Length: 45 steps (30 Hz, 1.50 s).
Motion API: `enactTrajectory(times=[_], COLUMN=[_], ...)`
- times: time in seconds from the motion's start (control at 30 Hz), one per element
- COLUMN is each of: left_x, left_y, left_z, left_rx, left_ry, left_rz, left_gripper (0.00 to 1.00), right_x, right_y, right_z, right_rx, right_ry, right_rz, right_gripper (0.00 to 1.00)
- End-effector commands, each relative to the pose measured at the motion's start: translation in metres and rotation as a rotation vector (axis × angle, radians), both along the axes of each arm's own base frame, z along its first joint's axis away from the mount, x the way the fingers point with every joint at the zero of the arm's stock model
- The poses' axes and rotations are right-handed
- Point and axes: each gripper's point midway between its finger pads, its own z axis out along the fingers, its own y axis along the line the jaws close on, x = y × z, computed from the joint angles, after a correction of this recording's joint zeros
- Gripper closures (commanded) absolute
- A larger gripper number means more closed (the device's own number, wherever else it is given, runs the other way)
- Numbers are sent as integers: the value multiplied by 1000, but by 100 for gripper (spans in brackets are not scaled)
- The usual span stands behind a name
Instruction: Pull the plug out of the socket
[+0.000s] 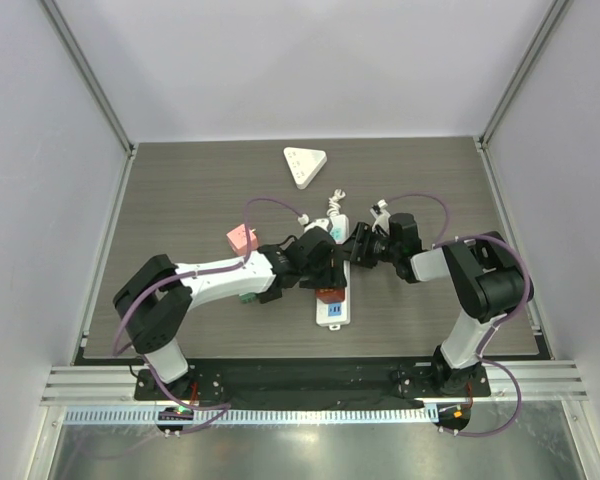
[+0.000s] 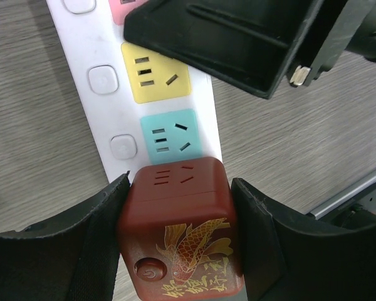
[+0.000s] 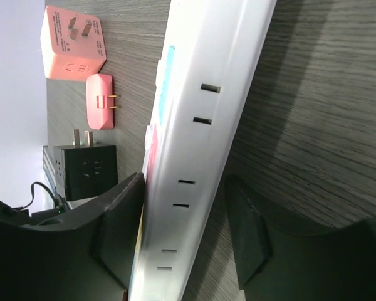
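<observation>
Red plug [image 2: 175, 216] — clamped between fingers of left end effector [image 2: 180, 186].

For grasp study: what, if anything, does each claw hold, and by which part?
Left claw grips the red cube plug by its opposite sides. Right claw straddles the white power strip; a firm grip cannot be told.

We're looking into a robotics lab test cell: plain white walls [image 1: 280, 60] box in a wood-grain table [image 1: 180, 180], and aluminium posts [image 1: 90, 75] frame the corners. The left arm [image 1: 215, 280] and right arm [image 1: 480, 275] sit bolted to a metal rail [image 1: 90, 385], with a slotted cable duct [image 1: 310, 414] just below. On the table lie a pink adapter [image 1: 242, 238], a triangular socket [image 1: 304, 164] and a power strip [image 1: 333, 312] carrying a red cube plug [image 1: 330, 296].
</observation>
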Motion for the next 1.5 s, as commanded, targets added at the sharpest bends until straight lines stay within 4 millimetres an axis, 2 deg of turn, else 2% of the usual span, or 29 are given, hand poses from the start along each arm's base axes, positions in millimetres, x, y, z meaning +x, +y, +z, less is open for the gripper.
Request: enactTrajectory(times=[0.0, 0.13, 0.17, 0.27, 0.33, 0.4, 0.5, 0.57, 0.73, 0.97, 1.1, 1.23, 1.47], left_x=[14, 17, 17, 15, 14, 15, 12, 14, 13, 13, 12, 13, 19], left_y=[-32, -37, -38, -40, -38, -33, -30, -23, -20, -6, 7, 12, 15], left_z=[35, 37, 37, 38, 39, 37, 45, 43, 58, 67, 61, 66, 83], left_rx=[-151, -161, -160, -169, -171, -171, -219, -238, -340, -354, -300, -325, -412], left_ry=[-44, -47, -46, -38, -35, -31, -11, 7, 50, 29, 18, 30, 52], left_rz=[-2, -4, -7, -14, -15, -4, -6, 6, -3, 15, 32, 40, 40], left_gripper=[100, 100, 100, 100, 100, 100, 100, 100, 100, 100, 100, 100, 100], right_x=[-14, -14, -14, -14, -13, -12, -11, -11, -11, -9, -9, -9, -8], right_y=[1, 2, 2, 0, -1, -3, -5, -5, -6, -11, -13, -14, -16], right_z=[-20, -22, -23, -25, -26, -28, -28, -30, -34, -39, -46, -46, -45], right_rx=[-26, -30, -33, -49, -63, -81, -94, -99, -121, -160, -202, -242, -258], right_ry=[74, 78, 80, 82, 84, 80, 75, 76, 88, 91, 105, 90, 82], right_rz=[17, 23, 23, 25, 21, 17, 14, 12, 11, -7, -15, -10, -16], right_gripper=[43, 59, 69, 87, 96, 98, 99, 99, 99, 99, 99, 99, 99])
